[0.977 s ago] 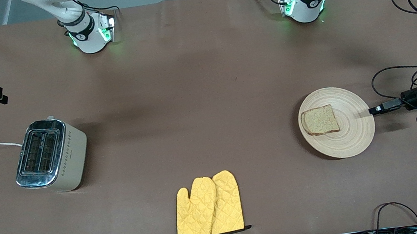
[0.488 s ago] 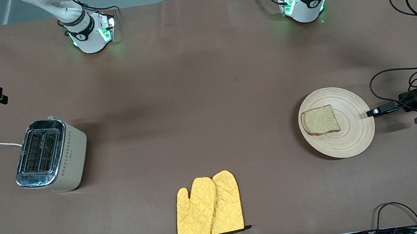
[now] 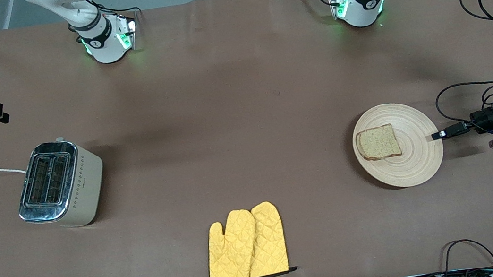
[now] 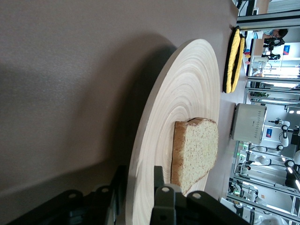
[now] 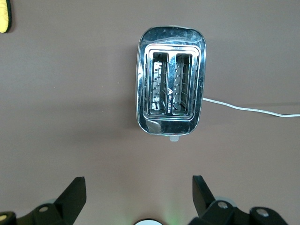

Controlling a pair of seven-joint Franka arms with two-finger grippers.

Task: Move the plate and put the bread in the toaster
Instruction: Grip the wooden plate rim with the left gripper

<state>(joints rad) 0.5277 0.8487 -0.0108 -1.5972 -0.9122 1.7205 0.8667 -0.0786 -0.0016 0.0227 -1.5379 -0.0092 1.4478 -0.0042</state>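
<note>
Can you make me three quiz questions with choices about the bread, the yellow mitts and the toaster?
1. Where is the bread?
A on the plate
B in the toaster
C on the mitts

2. How many yellow mitts?
A one
B two
C four

3. What is in the toaster slots?
A nothing
B bread
C a mitt

Answers:
1 A, the slice lies on the wooden plate.
2 B, a pair lies side by side.
3 A, the right wrist view shows both slots empty.

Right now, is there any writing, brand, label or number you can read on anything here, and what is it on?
None is readable.
toaster: dotted pattern on its side, no readable brand.
toaster's chrome top, right wrist view: a small mark between the slots, too small to read.
plate, bread, oven mitts: no text.
</note>
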